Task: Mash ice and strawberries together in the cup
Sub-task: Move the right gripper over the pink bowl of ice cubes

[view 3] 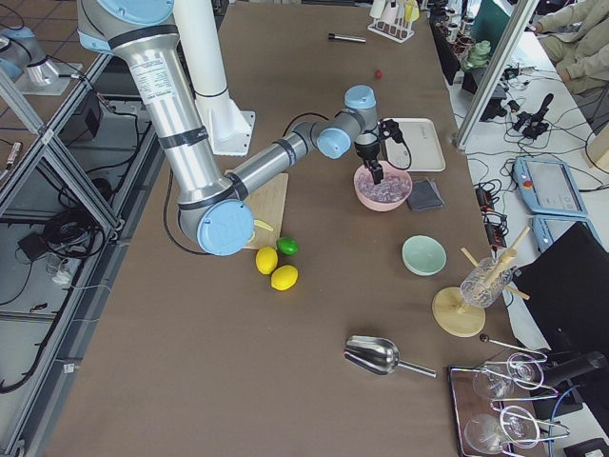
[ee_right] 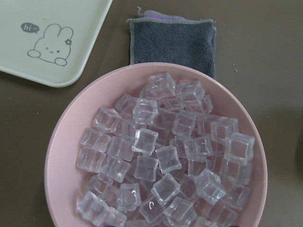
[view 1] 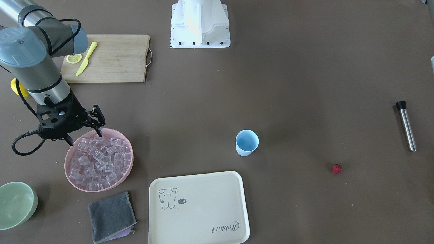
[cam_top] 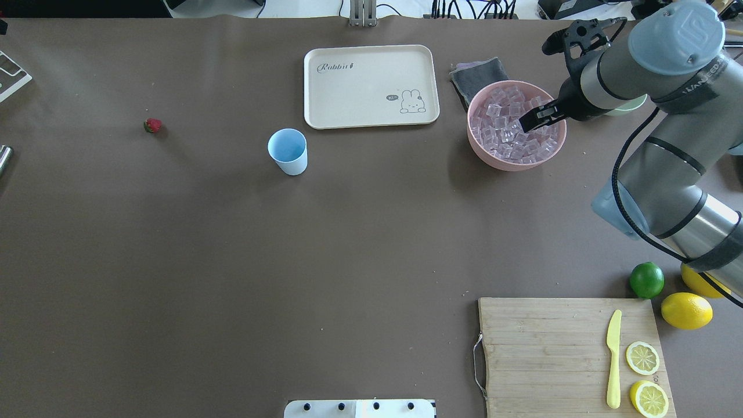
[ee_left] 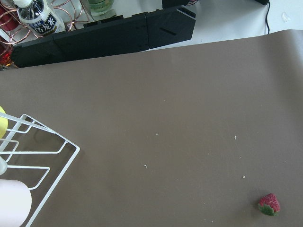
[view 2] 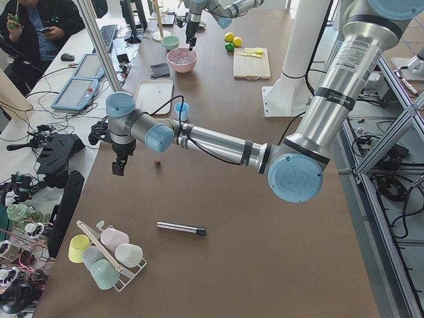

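Note:
The ice (ee_right: 165, 156) is a pile of clear cubes filling a wide pink bowl (ee_right: 61, 156), also seen in the front view (view 1: 100, 159). My right gripper (view 1: 85, 137) hangs open just above the bowl's robot-side rim; its fingers do not show in the right wrist view. The pale-blue cup (view 1: 247, 142) stands upright and empty mid-table, also in the overhead view (cam_top: 288, 151). The strawberry (view 1: 337, 168) lies alone on the table, and in the left wrist view (ee_left: 269, 204). My left gripper (view 2: 118, 169) hovers above the table near the strawberry; it is open.
A cream tray (view 1: 203, 210) and a grey cloth (view 1: 110, 217) lie beside the pink bowl, with a green bowl (view 1: 15, 203) past it. A steel muddler (view 1: 406, 126) lies at the left arm's end. A cutting board (cam_top: 551, 348) holds a knife and lemon slices.

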Robot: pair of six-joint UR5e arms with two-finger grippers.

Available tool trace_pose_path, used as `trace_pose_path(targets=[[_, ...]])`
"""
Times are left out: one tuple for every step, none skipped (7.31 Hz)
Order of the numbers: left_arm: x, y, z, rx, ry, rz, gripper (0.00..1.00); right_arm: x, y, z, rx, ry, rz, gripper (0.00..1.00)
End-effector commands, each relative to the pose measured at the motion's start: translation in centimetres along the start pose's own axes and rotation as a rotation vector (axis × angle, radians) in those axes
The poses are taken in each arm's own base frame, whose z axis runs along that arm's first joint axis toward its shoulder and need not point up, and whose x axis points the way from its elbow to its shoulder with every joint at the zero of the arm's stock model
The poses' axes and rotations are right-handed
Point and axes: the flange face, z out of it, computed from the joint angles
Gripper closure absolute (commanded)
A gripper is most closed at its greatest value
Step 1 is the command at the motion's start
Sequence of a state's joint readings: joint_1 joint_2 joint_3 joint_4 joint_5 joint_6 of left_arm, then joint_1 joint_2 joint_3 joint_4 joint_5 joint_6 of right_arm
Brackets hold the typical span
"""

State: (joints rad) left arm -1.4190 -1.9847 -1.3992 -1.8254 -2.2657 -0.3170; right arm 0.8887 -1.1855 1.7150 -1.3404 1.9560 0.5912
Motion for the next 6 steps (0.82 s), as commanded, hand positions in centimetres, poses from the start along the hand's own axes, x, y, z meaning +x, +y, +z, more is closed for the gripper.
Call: trace_pose_path(targets=[[0.0,0.2,0.0,0.0,0.0,0.0,0.02,0.2,-0.2,2.9,-0.006,-0.004,-0.008,0.16],[0.0,0.2,0.0,0.0,0.0,0.0,0.02,0.7,-0.2,4.0,-0.005,-0.003,-0.008,0.18],[0.0,0.2,0.0,0.0,0.001,0.002,0.02,0.4,-1.3,4.2,0.011,0.015,-0.008,0.21],[0.2,0.2,0.2,-0.002,0.002,0.004,0.02,0.0,-2.3,4.7,0.01,0.022,-0.003,0.21],[0.7,0.2,0.9,-0.013,0.004,0.01,0.02,0.0,-2.2,5.1,0.006,0.025,0.001,0.21],[1.2,0.1,1.0,-0.015,0.007,0.016,0.02,0.1,-2.1,5.6,-0.002,0.03,0.002,0.21]])
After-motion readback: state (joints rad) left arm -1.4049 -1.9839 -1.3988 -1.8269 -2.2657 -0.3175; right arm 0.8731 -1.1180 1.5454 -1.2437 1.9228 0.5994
